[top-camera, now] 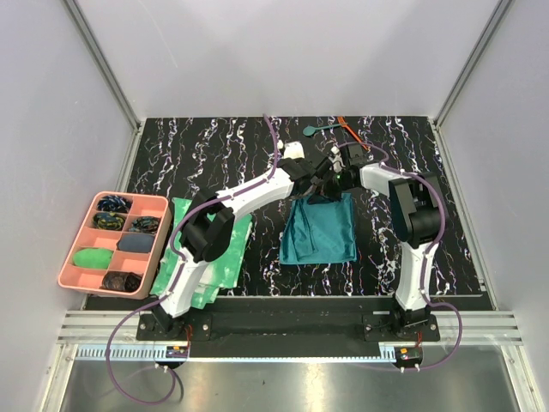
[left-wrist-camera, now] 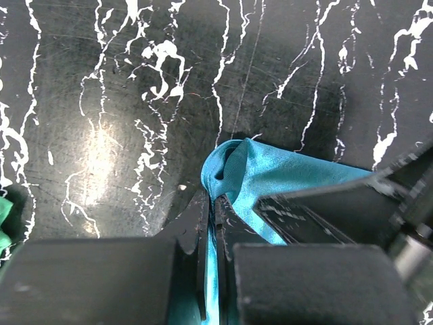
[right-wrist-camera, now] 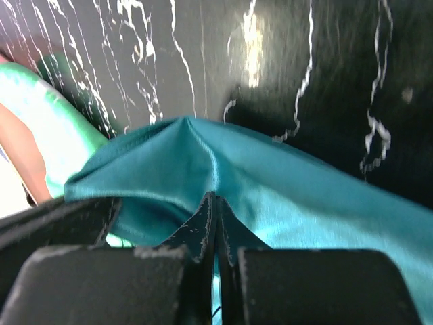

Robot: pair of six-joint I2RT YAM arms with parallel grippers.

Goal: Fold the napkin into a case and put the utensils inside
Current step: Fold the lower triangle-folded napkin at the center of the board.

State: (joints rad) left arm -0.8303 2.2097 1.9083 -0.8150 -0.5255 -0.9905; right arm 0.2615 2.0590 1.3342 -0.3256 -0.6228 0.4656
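Teal napkin (top-camera: 319,230) is lying in the middle of the tabletop (top-camera: 206,150), its far edge being pinched by the left hand (left-wrist-camera: 211,203) and right hand (right-wrist-camera: 214,200). Both are clamping only thin puckers, so the slick cloth is likely risking slipping free or folding skewed.

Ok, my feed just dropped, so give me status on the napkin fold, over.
Left gripper and right gripper both shut on napkin, far edge. Partly folded, centre table. Spoon and orange stick beyond it, untouched. Nothing blocking the fold.
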